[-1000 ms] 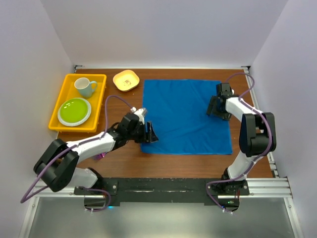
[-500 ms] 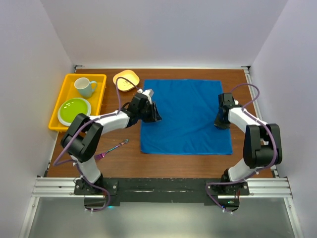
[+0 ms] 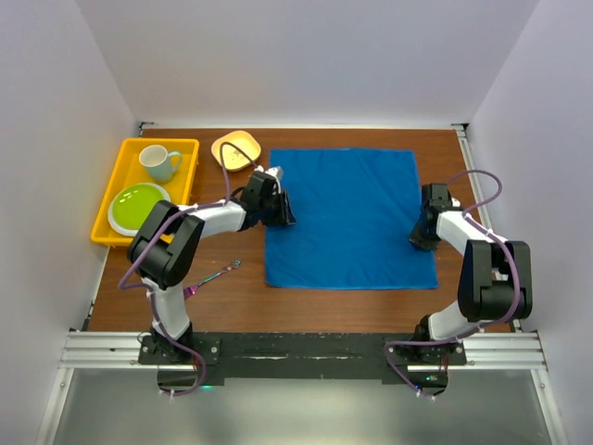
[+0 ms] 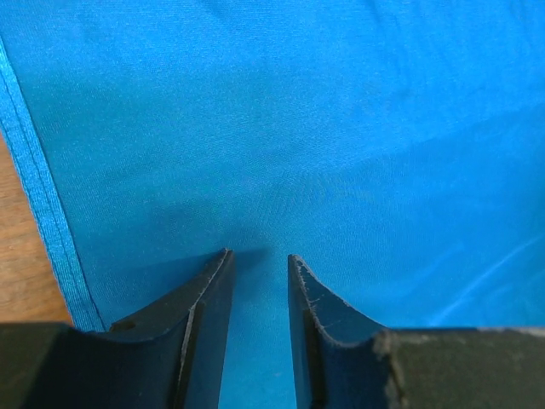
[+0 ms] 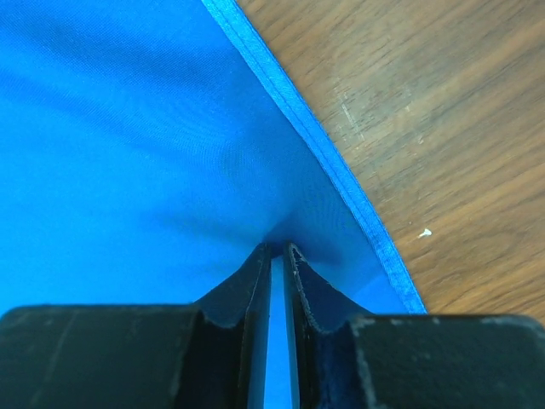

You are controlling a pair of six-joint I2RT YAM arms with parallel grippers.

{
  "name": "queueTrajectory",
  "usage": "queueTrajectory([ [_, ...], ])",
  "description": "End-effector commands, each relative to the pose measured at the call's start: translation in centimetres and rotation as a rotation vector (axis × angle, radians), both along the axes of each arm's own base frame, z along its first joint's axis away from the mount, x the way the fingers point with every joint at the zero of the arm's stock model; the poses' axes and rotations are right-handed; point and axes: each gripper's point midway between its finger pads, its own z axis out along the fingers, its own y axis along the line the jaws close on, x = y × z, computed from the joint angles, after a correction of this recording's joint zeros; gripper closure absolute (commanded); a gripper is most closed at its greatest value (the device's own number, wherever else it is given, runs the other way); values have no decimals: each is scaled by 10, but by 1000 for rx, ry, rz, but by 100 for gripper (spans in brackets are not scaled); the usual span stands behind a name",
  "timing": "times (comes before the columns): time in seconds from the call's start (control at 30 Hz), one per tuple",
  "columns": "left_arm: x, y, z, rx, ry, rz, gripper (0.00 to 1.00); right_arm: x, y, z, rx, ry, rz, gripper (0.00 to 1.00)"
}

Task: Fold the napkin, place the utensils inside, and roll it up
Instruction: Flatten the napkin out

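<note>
From above, the napkin (image 3: pixel 352 218) lies spread flat, the utensil (image 3: pixel 215 276) left of it, apart. Left wrist: the left gripper (image 4: pixel 257 260) straddles cloth, jaws part-narrowed — grip unclear; confirm before lifting. Right wrist: the right gripper (image 5: pixel 278 249) rests, nearly closed, just inside the napkin's edge — lift both evenly.

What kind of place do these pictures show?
Probably a robot test booth: plain white walls enclose a wooden table, and a left arm and right arm are bolted to a metal rail.
</note>
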Motion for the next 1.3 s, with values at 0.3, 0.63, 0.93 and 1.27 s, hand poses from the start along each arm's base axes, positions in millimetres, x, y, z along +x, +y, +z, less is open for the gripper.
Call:
queueTrajectory([
  [0.3, -33, -4, 77, -35, -139, -97, 53, 91, -4, 79, -26, -242, 111, 50],
  [0.63, -108, -2, 55, -65, -79, -176, 64, 226, 0, 86, 32, -316, 116, 69],
  [0.93, -133, 14, 16, -24, -23, -177, 66, 290, -2, 62, 24, -334, 146, 73],
  [1.27, -148, 22, 0, -28, 11, -167, 66, 289, -21, 14, -29, -221, 132, 73],
])
